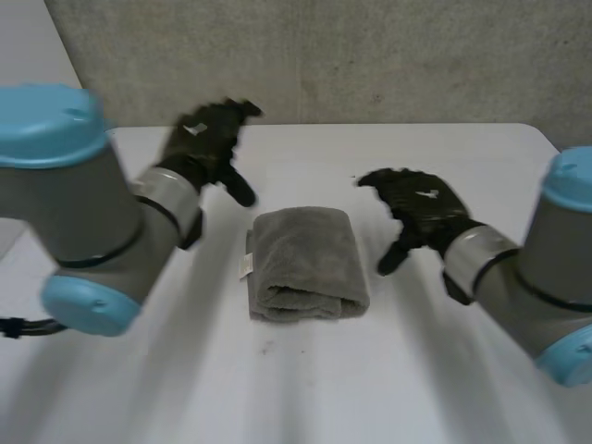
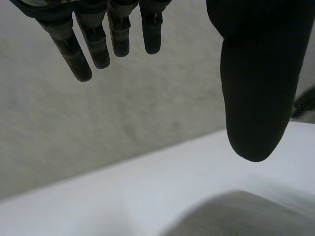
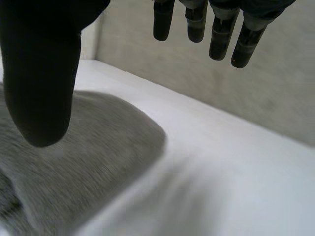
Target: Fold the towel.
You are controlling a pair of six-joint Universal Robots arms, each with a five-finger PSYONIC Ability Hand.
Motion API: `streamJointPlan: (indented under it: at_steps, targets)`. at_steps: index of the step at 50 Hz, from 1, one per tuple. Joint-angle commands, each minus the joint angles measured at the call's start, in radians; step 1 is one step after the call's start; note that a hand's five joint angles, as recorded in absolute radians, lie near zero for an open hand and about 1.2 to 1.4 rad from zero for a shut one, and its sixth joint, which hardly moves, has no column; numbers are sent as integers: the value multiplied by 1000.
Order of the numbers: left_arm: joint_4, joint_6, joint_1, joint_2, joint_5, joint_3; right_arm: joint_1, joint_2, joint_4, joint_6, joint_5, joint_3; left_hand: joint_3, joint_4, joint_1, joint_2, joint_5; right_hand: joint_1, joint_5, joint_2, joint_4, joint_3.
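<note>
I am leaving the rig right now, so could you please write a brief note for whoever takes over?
Soft grey cloth towel: lies folded in a compact bundle on the white table, small white label at its left edge.
Left hand: open, empty, off the towel's far left corner.
Right hand: open, empty, beside the towel's right edge.
Done: the towel is folded into a bundle.
Left: probably taking hold of the towel by its sides with both hands.
</note>
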Motion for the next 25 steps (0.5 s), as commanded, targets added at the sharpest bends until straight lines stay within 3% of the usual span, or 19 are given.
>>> streamJointPlan:
  at_steps: [1,6,11,16,18,25]
  targets:
    - [-120,-99,-109,-204,-7,140,-117,-5,58,51,-20,31,24,25,22,26,23,-10,-54,4,-4,4]
    - [-155,-103,-117,-280,-33,148,-106,7,63,51,-40,11,24,25,22,26,23,-10,-54,4,-4,4]
    - [-161,-94,-103,-296,-140,94,-92,48,65,57,-89,-46,15,16,13,17,15,-10,-54,4,-4,4]
    - [-153,-91,-87,-289,-192,33,14,122,66,58,-119,-121,-20,-19,-22,-18,-20,-10,-54,4,-4,4]
    - [-153,-91,-86,-284,-200,13,73,183,92,57,-118,-181,-20,-19,-22,-18,-21,-10,-54,4,-4,4]
    - [-140,-91,-83,-278,-202,-39,115,331,157,48,-112,-298,-35,-34,-37,-33,-35,-10,-54,4,-4,4]
